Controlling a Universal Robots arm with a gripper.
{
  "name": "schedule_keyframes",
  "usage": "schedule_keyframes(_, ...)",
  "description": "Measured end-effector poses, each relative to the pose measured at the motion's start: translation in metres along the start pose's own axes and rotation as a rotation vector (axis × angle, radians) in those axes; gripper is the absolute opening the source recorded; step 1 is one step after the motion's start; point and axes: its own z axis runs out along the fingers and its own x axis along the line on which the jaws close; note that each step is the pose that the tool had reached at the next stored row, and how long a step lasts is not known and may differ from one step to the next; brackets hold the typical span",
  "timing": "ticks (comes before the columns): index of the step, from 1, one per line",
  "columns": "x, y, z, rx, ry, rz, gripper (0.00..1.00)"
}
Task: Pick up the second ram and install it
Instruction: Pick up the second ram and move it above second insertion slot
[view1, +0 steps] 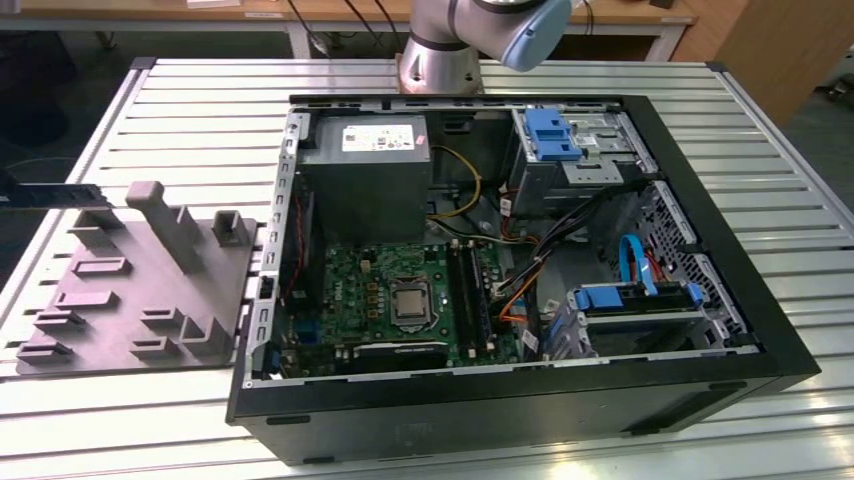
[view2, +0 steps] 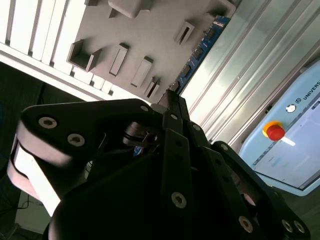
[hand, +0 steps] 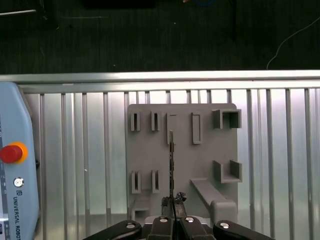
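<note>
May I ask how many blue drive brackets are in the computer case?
2: one bracket at the case's far end, one bracket nearer the camera; both toward the exterior view's right. Others may be hidden.

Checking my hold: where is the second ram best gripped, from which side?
Probably by its flat faces near the middle of its length, coming down onto a long edge, as the gripper holds it: the second ram is a thin, long board.

table (view1: 747, 130): ribbed metal, slight sheen
holder (view1: 134, 290): matt grey plastic
hand (hand: 172, 201): smooth, semi-glossy
second ram (view2: 198, 51): circuit board
</note>
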Motion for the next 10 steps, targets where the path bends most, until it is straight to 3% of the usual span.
schedule_keyframes(10, -0.0010, -0.0253, 0.0000, 0.0000, 0.0001, 0.000, 0.11)
